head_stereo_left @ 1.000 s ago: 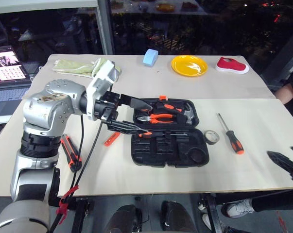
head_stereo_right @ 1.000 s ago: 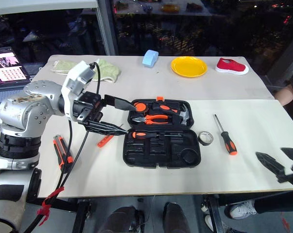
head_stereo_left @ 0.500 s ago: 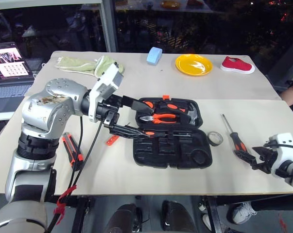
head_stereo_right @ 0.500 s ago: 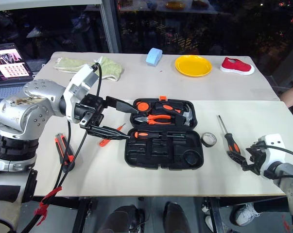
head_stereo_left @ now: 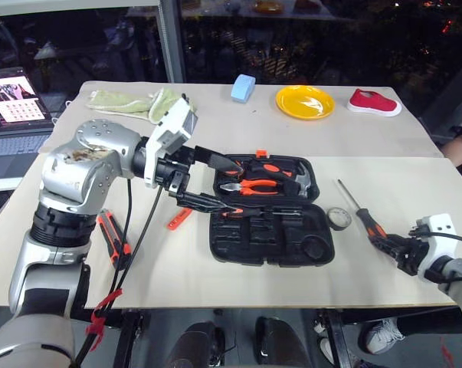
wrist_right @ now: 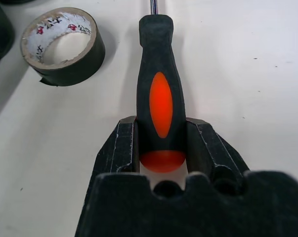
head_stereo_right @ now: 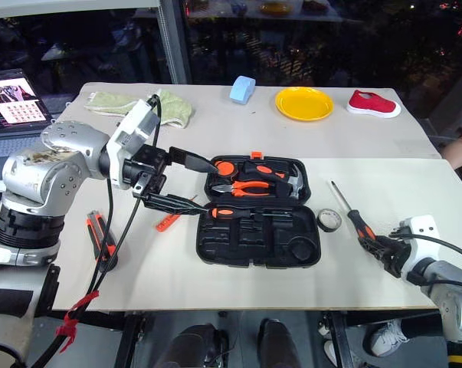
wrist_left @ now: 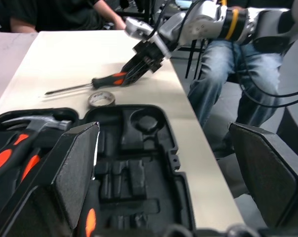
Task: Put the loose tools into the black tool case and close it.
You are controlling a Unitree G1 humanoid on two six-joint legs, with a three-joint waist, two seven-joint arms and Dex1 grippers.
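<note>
1. Utility knife point(head_stereo_left: 113, 238) lies at the table's left edge, slim orange tester point(head_stereo_left: 178, 218) btwn it and the case. Both loose, untouched.
2. Left gripper point(head_stereo_left: 215, 182) hovers over the case's left end, fingers spread wide, nothing in them; no real move vs a sec ago.
3. Black tool case point(head_stereo_left: 270, 211) sits open mid-table, lid flat. Pliers, hammer and one screwdriver point(head_stereo_left: 250, 210) already seated in slots; front half mostly empty moulding.
4. Tape roll point(head_stereo_left: 338, 218) just right of the case, near the screwdriver shaft, not touching.
5. Right gripper point(wrist_right: 162, 134) is what changed: a sec ago it hung wide open off the table's right edge; now it's down at the table w/ both fingers pressed on the butt of the 2nd screwdriver point(wrist_right: 160, 94) handle. Looks like a grip, tool not clearly lifted yet.
6. Meaning: pick of tool no. 2 underway. Next prob lift + carry left to a free slot. Knife, tester, tape remain, then close lid.
</note>
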